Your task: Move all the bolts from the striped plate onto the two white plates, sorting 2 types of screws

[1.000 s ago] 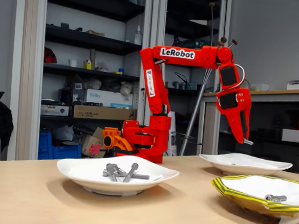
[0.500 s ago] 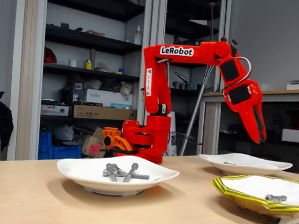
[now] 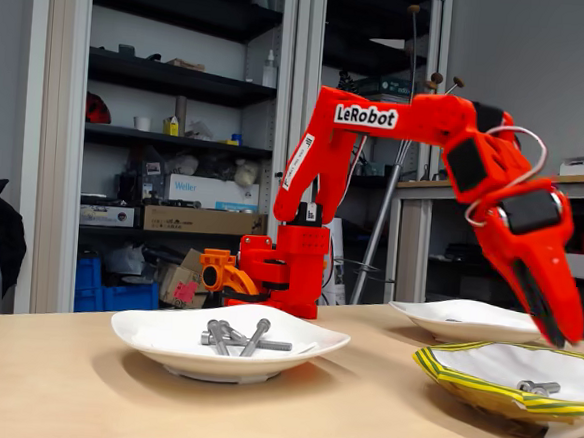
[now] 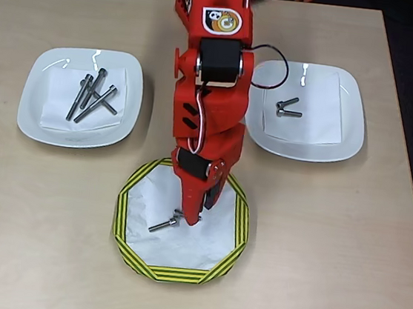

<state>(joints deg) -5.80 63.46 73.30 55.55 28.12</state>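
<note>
The striped plate point(image 4: 127, 244) point(image 3: 461, 380) lies at the table's front. On its white centre rests a short bolt point(image 4: 162, 225) point(image 3: 539, 387), and a second bit of grey metal point(image 4: 177, 213) peeks out beside the fingertip. My red gripper point(image 4: 193, 219) point(image 3: 564, 338) hangs low over this plate, pointing down just right of the bolt. Its jaws are part open with nothing between them. The left white plate point(image 4: 35, 116) point(image 3: 153, 338) holds several long bolts point(image 4: 90, 96) point(image 3: 236, 337). Two short bolts point(image 4: 286, 108) sit in the right white plate point(image 4: 346, 137) point(image 3: 510, 323).
The arm's base point(image 3: 278, 273) stands at the back middle of the table, between the two white plates. Bare tabletop point(image 4: 315, 249) lies to either side of the striped plate. Shelves and a workbench stand behind the table in the fixed view.
The arm swung from above the right white plate over to the striped plate and dropped lower. The short bolt held a second ago was let go into the right white plate.
</note>
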